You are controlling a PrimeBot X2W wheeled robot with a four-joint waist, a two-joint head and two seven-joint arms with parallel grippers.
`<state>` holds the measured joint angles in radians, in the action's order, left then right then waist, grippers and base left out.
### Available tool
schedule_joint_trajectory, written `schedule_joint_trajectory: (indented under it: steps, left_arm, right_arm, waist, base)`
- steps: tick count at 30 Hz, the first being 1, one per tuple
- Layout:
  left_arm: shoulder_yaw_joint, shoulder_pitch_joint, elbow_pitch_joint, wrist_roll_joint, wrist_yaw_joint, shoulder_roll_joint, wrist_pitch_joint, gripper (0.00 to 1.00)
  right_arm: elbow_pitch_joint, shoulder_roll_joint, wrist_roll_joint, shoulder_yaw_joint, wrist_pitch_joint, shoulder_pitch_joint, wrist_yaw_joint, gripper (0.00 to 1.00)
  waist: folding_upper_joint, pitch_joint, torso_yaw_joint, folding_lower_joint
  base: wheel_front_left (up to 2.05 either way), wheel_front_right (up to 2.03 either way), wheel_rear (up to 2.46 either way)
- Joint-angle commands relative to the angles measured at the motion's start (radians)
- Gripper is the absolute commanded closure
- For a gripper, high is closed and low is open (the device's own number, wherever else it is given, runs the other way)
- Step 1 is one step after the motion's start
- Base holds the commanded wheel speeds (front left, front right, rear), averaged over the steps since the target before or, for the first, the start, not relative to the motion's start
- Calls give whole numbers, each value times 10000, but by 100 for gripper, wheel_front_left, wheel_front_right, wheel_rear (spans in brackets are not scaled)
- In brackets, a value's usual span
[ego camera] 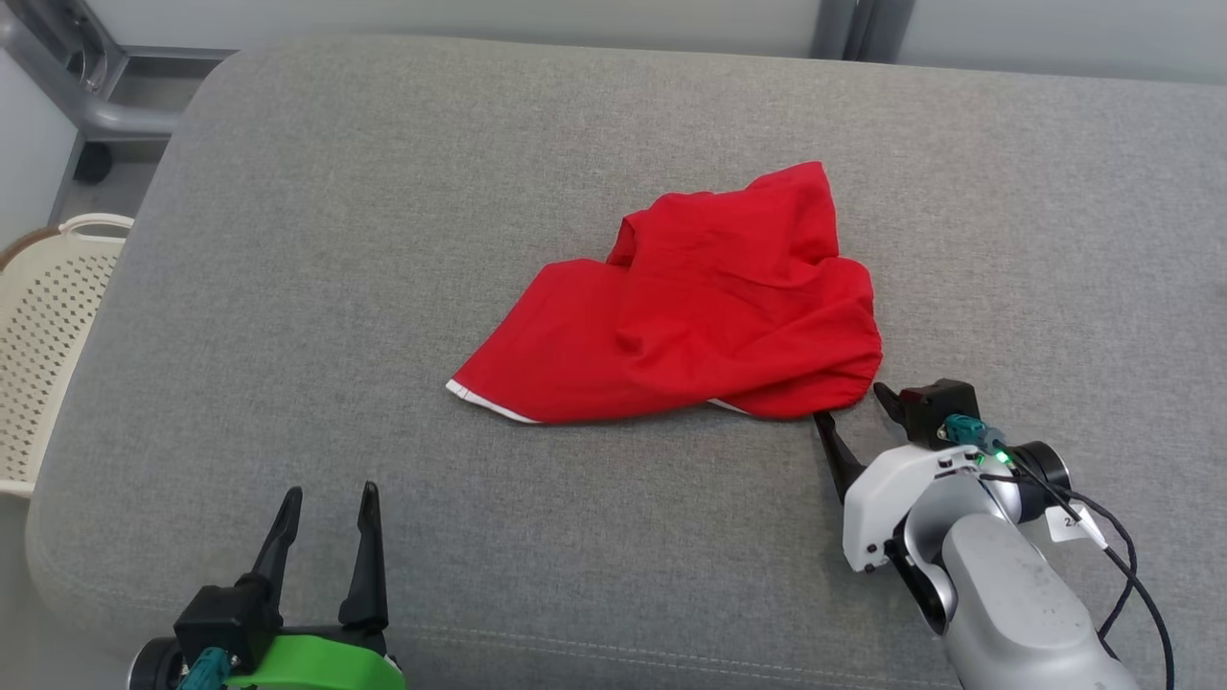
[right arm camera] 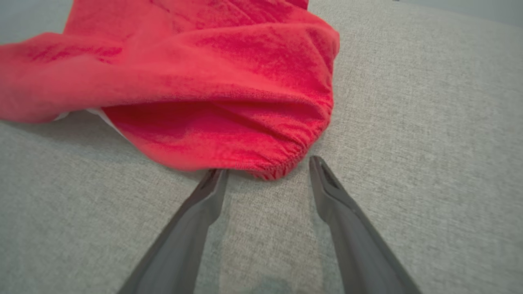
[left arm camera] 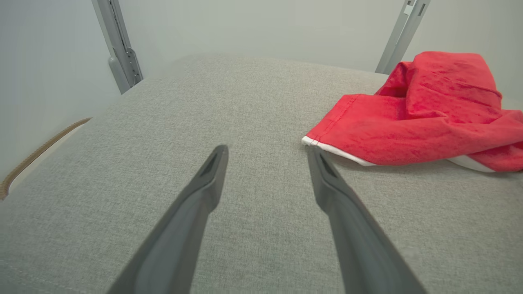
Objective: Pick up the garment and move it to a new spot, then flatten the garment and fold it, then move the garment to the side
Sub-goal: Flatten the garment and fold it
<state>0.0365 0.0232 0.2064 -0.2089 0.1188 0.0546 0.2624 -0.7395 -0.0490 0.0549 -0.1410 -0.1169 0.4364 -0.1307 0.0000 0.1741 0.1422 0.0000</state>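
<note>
The garment (ego camera: 700, 307) is a crumpled red piece with a white trim, lying in the middle of the grey cushioned surface (ego camera: 383, 287). My right gripper (ego camera: 851, 402) stands open at the garment's near right corner, its fingertips just short of the gathered elastic edge (right arm camera: 282, 163). In the right wrist view the garment (right arm camera: 196, 77) bulges right in front of my right gripper (right arm camera: 267, 165). My left gripper (ego camera: 331, 494) is open at the lower left, well apart from the cloth. The left wrist view has my left gripper (left arm camera: 267, 153) over bare fabric and the garment (left arm camera: 425, 110) off to the right.
A cream perforated basket (ego camera: 48, 326) stands beside the surface at the far left. Grey metal frame legs (left arm camera: 118, 45) rise behind the surface's far edge. A black cable (ego camera: 1131, 565) loops off my right wrist.
</note>
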Motion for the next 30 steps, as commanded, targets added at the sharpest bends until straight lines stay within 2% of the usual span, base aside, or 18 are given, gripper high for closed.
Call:
schedule_joint_trajectory:
  steps: [1,2,3,4,5,10,16,22,29,30]
  left_arm:
    - [5,-216,35,-11,32,-15,32,0]
    - [2,-225,40,-13,37,-18,32,0]
    - [2,-225,40,-13,37,-18,32,0]
    - [-8,-218,51,-17,40,-18,32,0]
    - [-26,-204,64,-24,37,-20,32,0]
    - [-90,-147,97,-47,11,-26,32,0]
    - [-94,-15,124,-100,0,-36,32,0]
    - [-5,62,145,-154,-31,-37,32,0]
    - [98,58,142,-264,-66,-34,32,0]
    - [120,51,150,-278,-73,-34,32,0]
  right_arm:
    - [-205,-29,-40,-28,-126,192,2,5]
    - [-300,-29,-28,-29,-186,256,2,54]
    - [-300,-29,-28,-29,-186,256,2,54]
    - [-399,-29,-44,-23,-211,315,2,89]
    - [-468,-29,-93,13,-268,368,2,100]
    - [-631,-42,-847,503,-404,315,2,100]
    - [-36,-545,-1793,427,32,17,4,100]
    - [1276,-1864,-2518,-419,1593,-586,7,100]
    - [3651,-3719,-1862,-1412,3793,-1582,8,100]
    - [3938,-3945,-1714,-1515,4050,-1785,8,94]
  waist:
    - [0,113,104,0]
    - [0,123,111,0]
    - [0,123,111,0]
    - [0,120,113,0]
    - [0,111,109,0]
    - [0,-33,55,0]
    - [0,-288,-75,0]
    - [0,-440,-149,0]
    - [0,-453,-84,0]
    - [0,-450,-67,0]
  base:
    - [0,0,0]
    - [0,0,0]
    - [0,0,0]
    - [0,0,0]
    - [0,0,0]
    - [0,0,0]
    - [0,0,0]
    - [0,0,0]
    - [0,0,0]
    - [0,0,0]
